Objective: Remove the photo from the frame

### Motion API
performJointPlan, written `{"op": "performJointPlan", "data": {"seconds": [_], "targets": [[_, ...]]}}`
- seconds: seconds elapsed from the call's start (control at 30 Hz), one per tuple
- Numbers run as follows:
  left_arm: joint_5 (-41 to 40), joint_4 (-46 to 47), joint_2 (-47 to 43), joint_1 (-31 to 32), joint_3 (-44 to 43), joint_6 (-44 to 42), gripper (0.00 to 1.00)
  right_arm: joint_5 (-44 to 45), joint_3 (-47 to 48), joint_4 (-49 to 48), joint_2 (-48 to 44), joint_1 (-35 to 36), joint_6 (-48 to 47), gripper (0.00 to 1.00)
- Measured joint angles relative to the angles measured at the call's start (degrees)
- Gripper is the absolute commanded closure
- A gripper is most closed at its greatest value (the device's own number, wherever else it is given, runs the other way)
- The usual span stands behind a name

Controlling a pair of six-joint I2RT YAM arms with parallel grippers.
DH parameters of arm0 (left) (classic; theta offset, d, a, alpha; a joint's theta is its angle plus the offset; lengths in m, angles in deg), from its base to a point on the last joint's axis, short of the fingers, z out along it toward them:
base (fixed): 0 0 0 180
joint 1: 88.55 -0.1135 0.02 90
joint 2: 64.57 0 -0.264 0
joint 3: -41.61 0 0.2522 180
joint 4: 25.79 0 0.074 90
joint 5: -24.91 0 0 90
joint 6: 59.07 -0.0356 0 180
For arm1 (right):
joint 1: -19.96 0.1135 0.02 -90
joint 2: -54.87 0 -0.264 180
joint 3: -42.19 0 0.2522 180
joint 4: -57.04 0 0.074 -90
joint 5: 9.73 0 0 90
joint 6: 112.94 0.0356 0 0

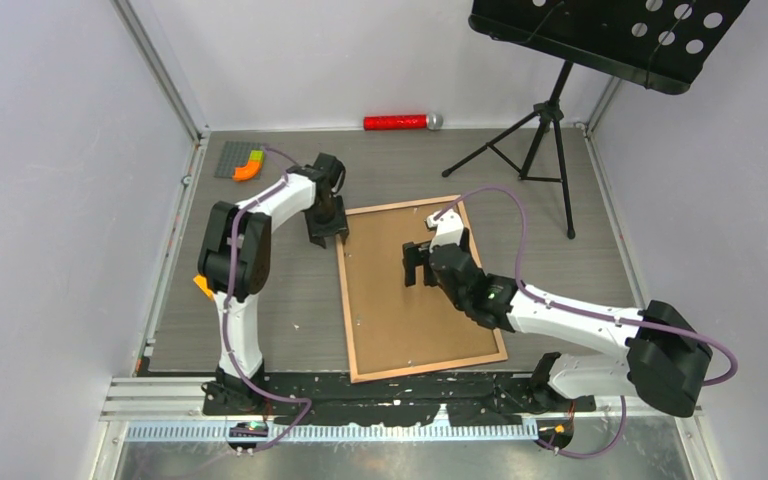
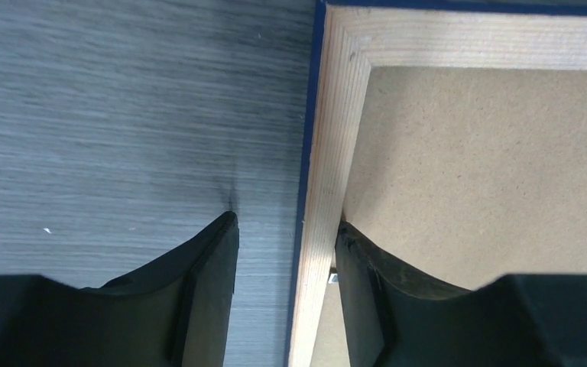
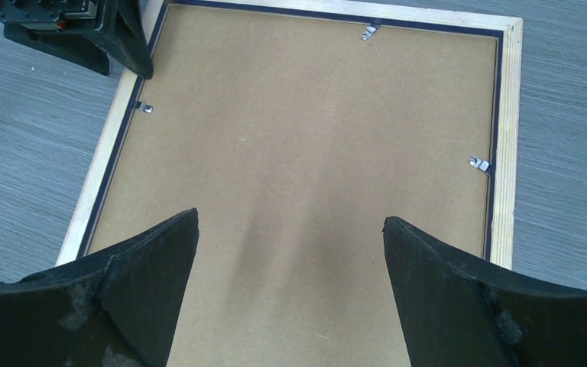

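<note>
The frame (image 1: pixel 344 290) lies face down on the table, showing pale wood rails with a dark blue outer edge (image 2: pixel 329 153) and a brown backing board (image 1: pixel 410 310) held by small metal clips (image 3: pixel 144 107). The photo is hidden beneath the board. My left gripper (image 1: pixel 328 237) straddles the left rail near the far left corner (image 2: pixel 287 223). Its inner finger (image 2: pixel 367 267) touches the rail, while the outer finger (image 2: pixel 206 260) stands apart from it. My right gripper (image 1: pixel 417 265) hovers wide open over the middle of the board (image 3: pixel 290 218), holding nothing.
A black music stand (image 1: pixel 550 130) stands at the back right. A red cylinder (image 1: pixel 400 122) lies against the back wall. A grey baseplate with orange and green bricks (image 1: pixel 243 160) sits at the back left. White walls close in both sides.
</note>
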State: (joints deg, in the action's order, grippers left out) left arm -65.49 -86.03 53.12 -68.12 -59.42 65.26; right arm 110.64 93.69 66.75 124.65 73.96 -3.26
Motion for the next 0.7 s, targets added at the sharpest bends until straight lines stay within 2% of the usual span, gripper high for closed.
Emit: {"op": "performJointPlan", "data": {"seconds": [0.07,0.13,0.27,0.43,0.7], "targets": [[-0.2,0.2,-0.5,0.5,0.8,1.0,0.66,0.0,-0.6,-0.5,0.0,0.0,0.0,0.04],[-0.2,1.0,-1.6,1.1,2.3,2.3,0.85,0.0,-1.1,-0.8,0.0,0.0,0.0,0.04],[0.2,4.1,-4.9,2.5,7.3,4.6,0.99,-0.6,-1.3,-1.4,0.1,0.0,-0.9,0.04],[1.9,10.3,-12.4,2.8,18.5,8.7,1.00,-5.8,-1.3,-4.5,3.1,-0.1,-8.4,0.04],[-2.3,26.7,-25.9,2.8,37.8,19.1,1.00,-24.3,2.9,-8.7,12.6,-0.5,-24.2,0.04]]}}
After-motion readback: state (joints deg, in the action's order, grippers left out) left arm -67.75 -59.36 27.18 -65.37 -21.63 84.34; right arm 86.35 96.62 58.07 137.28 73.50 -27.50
